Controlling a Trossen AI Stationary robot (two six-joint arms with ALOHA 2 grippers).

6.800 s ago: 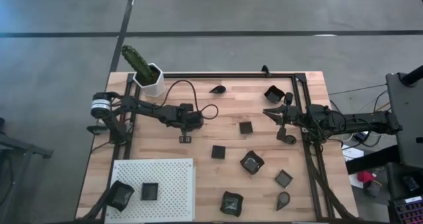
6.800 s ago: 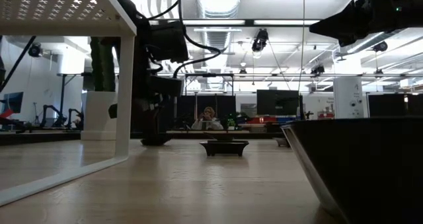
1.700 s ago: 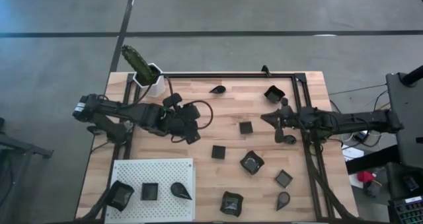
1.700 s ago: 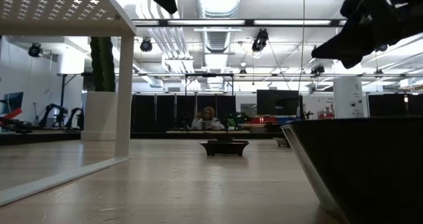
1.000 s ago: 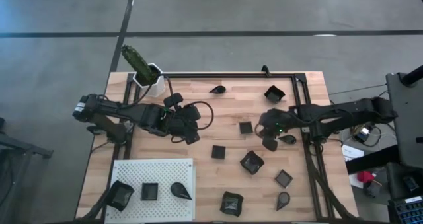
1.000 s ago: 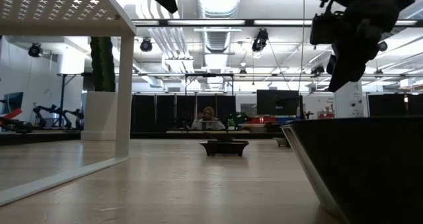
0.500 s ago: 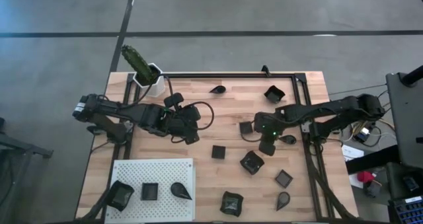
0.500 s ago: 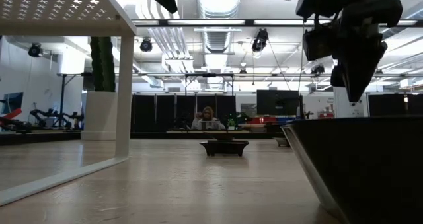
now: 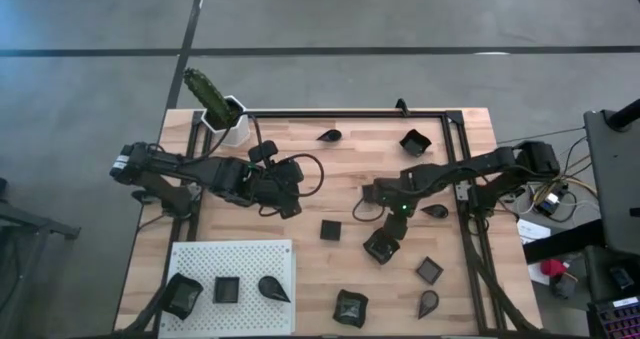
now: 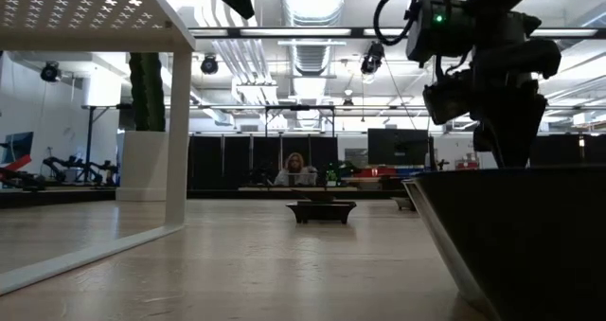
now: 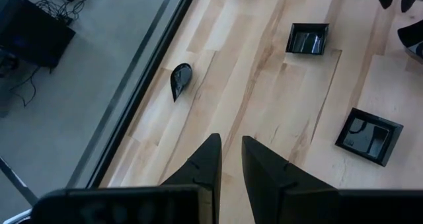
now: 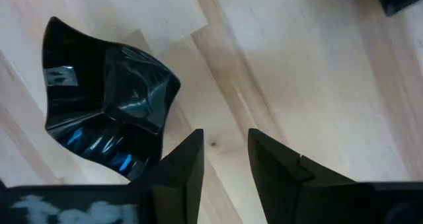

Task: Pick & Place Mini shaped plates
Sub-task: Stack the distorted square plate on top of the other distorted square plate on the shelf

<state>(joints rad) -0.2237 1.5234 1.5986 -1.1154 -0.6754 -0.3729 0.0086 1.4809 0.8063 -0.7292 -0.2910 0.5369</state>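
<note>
Three mini shaped plates (image 9: pixel 227 290) sit on the perforated board (image 9: pixel 255 254) at the counter's (image 9: pixel 350 164) left front; others seemingly scatter right; cactus pot (image 9: pixel 231 122) rear-left.

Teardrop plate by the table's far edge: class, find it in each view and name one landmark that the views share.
High view: teardrop plate, near the far edge, mid-table.
Left wrist view: on bare wood, close to the rail.
Low view: cannot be picked out.
Right wrist view: not in it.
Landmark: black frame rail beside it.
</note>
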